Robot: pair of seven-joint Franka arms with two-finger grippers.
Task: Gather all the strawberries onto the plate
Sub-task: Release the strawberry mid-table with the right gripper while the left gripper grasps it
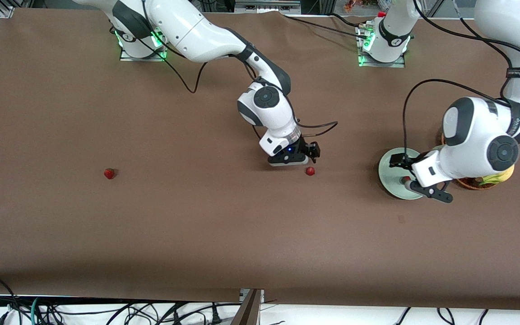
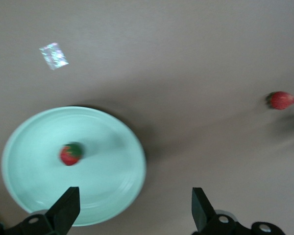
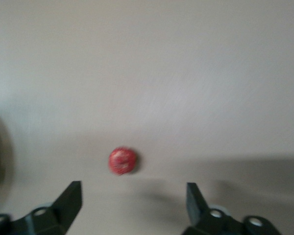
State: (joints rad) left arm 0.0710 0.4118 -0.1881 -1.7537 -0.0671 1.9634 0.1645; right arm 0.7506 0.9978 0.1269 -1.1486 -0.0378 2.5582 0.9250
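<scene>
my right gripper (image 1: 303, 159) was low over the middle of the table, its fingers spread apart and empty, just beside one strawberry (image 1: 310, 171) that lay on the brown table (image 1: 197, 225). in the right wrist view the same strawberry (image 3: 122, 160) sat a little ahead of the open fingers (image 3: 68, 200), not yet between them. my left gripper (image 1: 415, 174) hung over the plate (image 1: 388, 169) near the left arm's end of the table, also opened wide and holding nothing. one strawberry in the plate (image 2: 71, 154) was already resting there. a third strawberry (image 1: 109, 173) lay alone toward the right arm's end, well apart from everything.

i judged the berries to be very light, soft and easy to bruise, and round enough to roll away, so a gentle close across the widest part of the body seemed best, not on the green cap. the table around both loose berries looked open, with much room. near the plate was a basket (image 1: 476, 183) with a banana (image 1: 499, 177), so i would need care there.
</scene>
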